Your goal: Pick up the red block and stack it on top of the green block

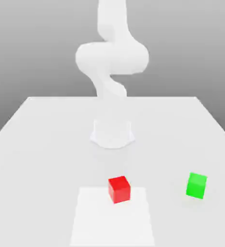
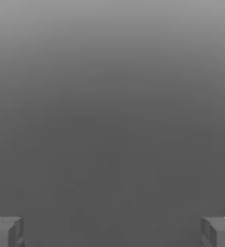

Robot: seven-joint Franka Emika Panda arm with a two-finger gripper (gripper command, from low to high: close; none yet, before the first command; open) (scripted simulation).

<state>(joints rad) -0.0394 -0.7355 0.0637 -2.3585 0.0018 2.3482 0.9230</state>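
Exterior view. The white arm (image 1: 112,58) is rising from its round base (image 1: 112,134) at the far middle of the pale surface (image 1: 37,144), curving up and leaving the picture at the top edge. The red block (image 1: 119,189) is sitting on the near part of the surface, roughly in line with the base and well in front of it. It is resting on the far edge of a slightly brighter rectangular patch (image 1: 112,222) that is running toward the near edge. One corner of the block is turning toward the camera, so a top face and two side faces are showing. The green block (image 1: 196,185) is sitting on the surface toward the exterior view's right of the red one, well apart from it, about level with it in depth, and outside the bright patch. It too is standing slightly turned. Nothing is touching either block.

Hand view. The end effector (image 2: 112,231) is showing as two grey fingertips (image 2: 7,231) at opposite corners of the picture, spread wide with nothing between them. Behind them a plain grey backdrop is grading from lighter to darker.
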